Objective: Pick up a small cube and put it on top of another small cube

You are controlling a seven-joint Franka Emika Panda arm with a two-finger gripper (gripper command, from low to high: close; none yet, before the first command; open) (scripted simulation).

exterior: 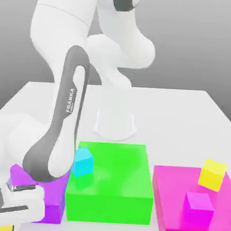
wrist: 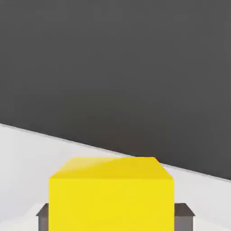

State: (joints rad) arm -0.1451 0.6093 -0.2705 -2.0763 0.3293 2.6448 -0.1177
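Note:
In the hand view a yellow cube [wrist: 111,194] sits between my gripper [wrist: 113,217], whose dark fingers [wrist: 43,217] press against its two sides, so the gripper is shut on it. The white table's edge shows just behind the cube's far top edge. In the exterior view my arm [exterior: 64,129] bends down to the near left corner, where the hand's body [exterior: 15,203] shows above the picture's lower edge. A small cyan cube [exterior: 83,162] rests on the green block's left side. A tilted yellow cube [exterior: 212,174] and a small magenta cube [exterior: 199,203] are on the magenta block.
A large green block [exterior: 116,184] stands mid-table, with a large magenta block [exterior: 174,206] at the exterior view's right and a purple block [exterior: 53,200] at its left, partly behind my arm. A white table [exterior: 174,115] stretches behind them, with my arm's base [exterior: 114,122] on it.

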